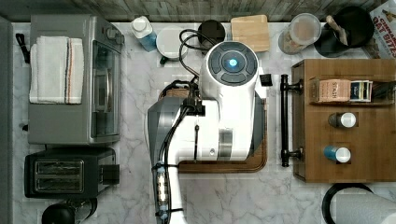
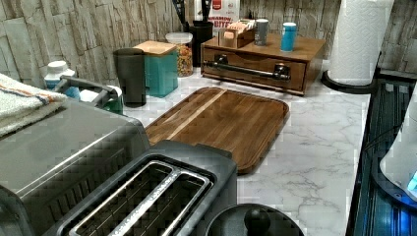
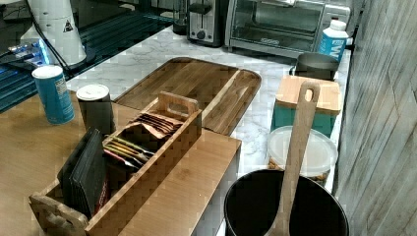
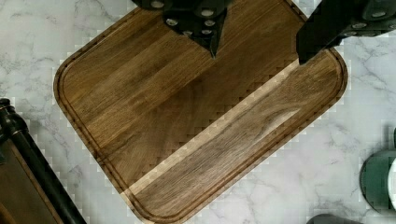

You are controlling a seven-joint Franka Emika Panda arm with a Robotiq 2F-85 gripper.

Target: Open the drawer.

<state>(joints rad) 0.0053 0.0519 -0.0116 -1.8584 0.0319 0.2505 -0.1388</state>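
1. The gripper [image 4: 256, 44] hangs spread and empty above the cutting board [image 4: 187, 116], touching nothing.
2. Beyond the board, the drawer [image 2: 255, 66] sits shut in the wooden box [image 1: 369, 135] at the top view's right, its front flush with the frame.
3. Its black bar handle [image 1: 284, 120] faces the board, well apart from the fingers [image 4: 205, 23].
4. Judged from this, nothing is done yet: reaching the handle, closing on it and pulling the drawer out all remain.
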